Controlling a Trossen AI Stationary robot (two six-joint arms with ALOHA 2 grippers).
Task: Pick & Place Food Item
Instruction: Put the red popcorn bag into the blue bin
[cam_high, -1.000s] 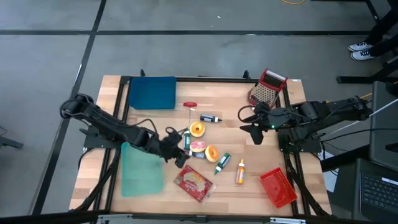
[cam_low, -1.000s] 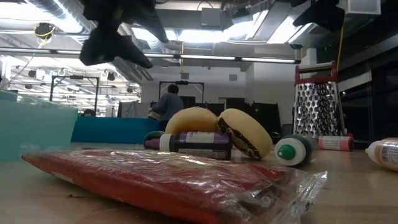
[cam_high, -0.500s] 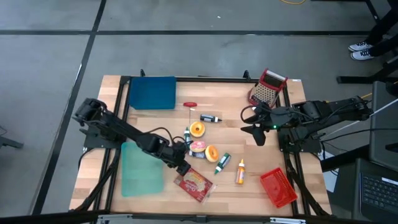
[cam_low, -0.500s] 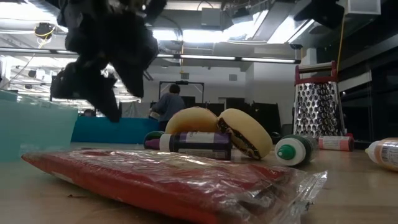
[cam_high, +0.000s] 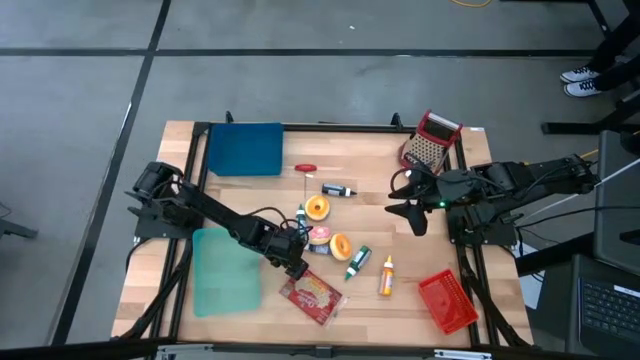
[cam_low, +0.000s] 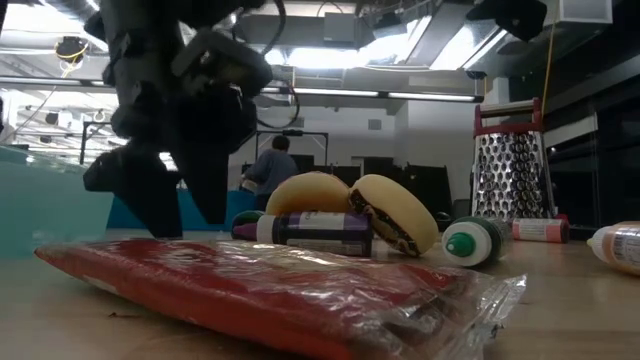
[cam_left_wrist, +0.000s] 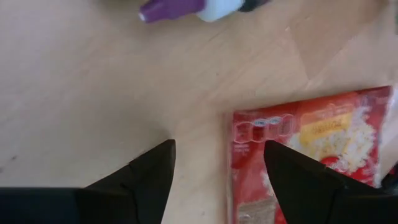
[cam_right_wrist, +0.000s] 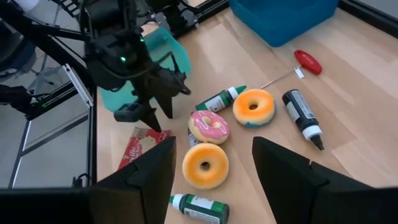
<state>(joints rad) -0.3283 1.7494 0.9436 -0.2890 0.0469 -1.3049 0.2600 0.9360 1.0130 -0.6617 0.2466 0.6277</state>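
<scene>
You see the left gripper (cam_high: 293, 264) with fingers spread apart, holding nothing, just above the upper edge of the red food packet (cam_high: 313, 294) lying flat on the table (cam_high: 250, 190).

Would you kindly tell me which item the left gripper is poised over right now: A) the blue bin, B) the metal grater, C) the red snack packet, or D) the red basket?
C: the left gripper hangs with its jaws open just above the corner of the red snack packet, and the left wrist view shows that packet by its fingers.
</scene>
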